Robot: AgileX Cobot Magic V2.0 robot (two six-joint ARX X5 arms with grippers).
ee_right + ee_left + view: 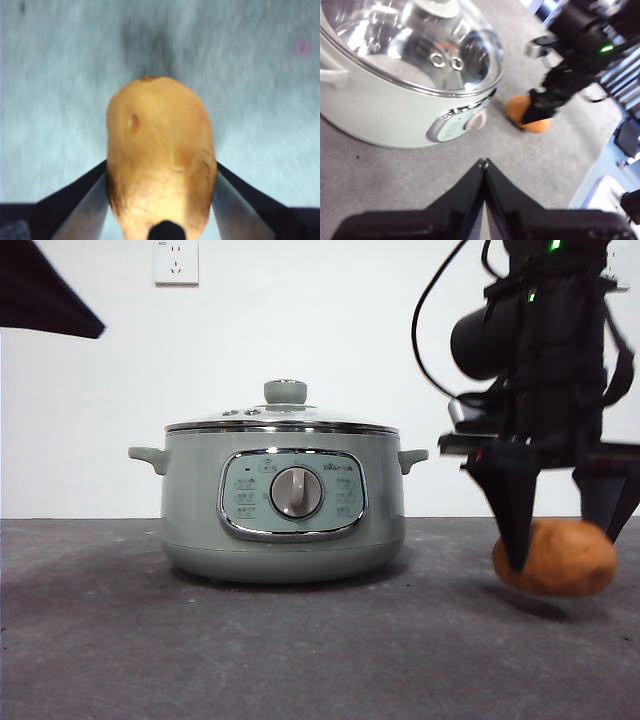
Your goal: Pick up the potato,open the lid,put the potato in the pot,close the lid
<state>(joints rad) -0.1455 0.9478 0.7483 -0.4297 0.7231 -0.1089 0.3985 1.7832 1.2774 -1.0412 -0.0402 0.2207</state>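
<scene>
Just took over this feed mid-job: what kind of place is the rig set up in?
Probably an indoor lab or test bench, not a home kitchen: a bare white wall with a socket, a grey felt-like table, and only the pot and potato laid out.

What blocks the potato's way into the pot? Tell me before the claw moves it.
The lid does: it sits closed on the pot. The right claw holds the potato beside the pot; no other object stands between them. The left claw is shut, near the pot.
</scene>
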